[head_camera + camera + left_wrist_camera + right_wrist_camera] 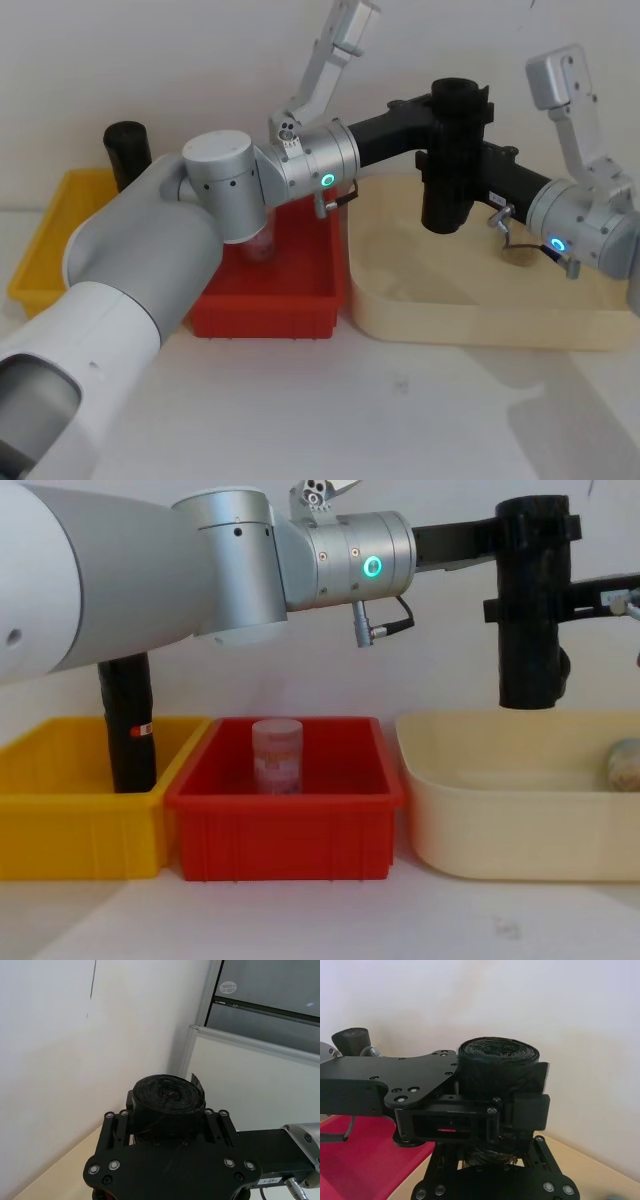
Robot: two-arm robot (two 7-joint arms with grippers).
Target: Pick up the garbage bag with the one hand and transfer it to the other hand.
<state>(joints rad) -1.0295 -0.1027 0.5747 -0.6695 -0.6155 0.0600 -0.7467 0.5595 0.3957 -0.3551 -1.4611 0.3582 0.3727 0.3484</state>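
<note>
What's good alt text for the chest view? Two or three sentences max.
A thick black garbage bag roll hangs upright in mid-air above a cream tub, gripped high by the left gripper and lower by the right gripper. Below sit a red bin holding a clear jar and a yellow bin with a thinner black roll.

Head view looks down, chest view level from low; both share the rectangular red plastic bin (268,300) (285,815); wrist views close.
</note>
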